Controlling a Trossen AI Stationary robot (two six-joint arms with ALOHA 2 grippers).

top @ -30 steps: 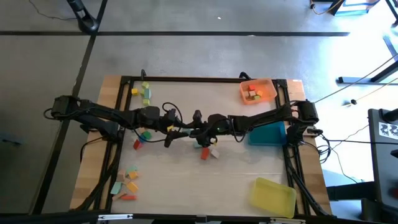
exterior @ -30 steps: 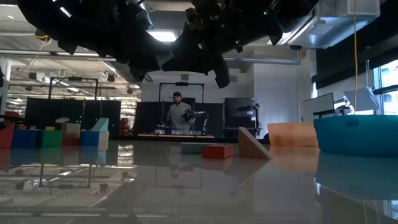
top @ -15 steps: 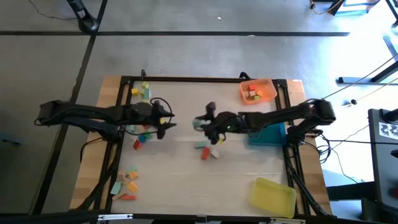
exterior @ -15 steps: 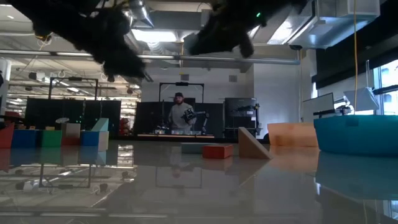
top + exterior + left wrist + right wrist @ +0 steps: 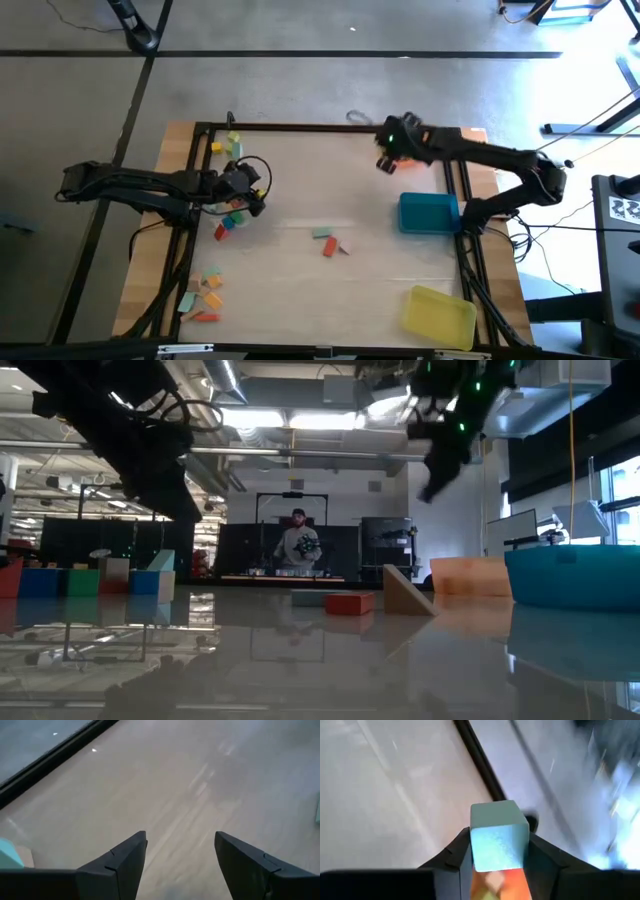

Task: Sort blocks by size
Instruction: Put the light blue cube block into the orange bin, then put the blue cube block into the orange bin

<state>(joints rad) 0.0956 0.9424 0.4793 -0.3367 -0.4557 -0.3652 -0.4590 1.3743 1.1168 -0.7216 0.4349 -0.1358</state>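
Carrying step: right end effector (image 5: 496, 851) clamped on a teal block (image 5: 498, 841) above the orange tray (image 5: 428, 152) (release next). Left end effector (image 5: 181, 854) spread, empty.

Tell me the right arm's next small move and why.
Probably ease down over the orange tray and open. The right gripper is shut on a pale teal cube, and the high view puts it at that tray's edge, where small blocks already lie.
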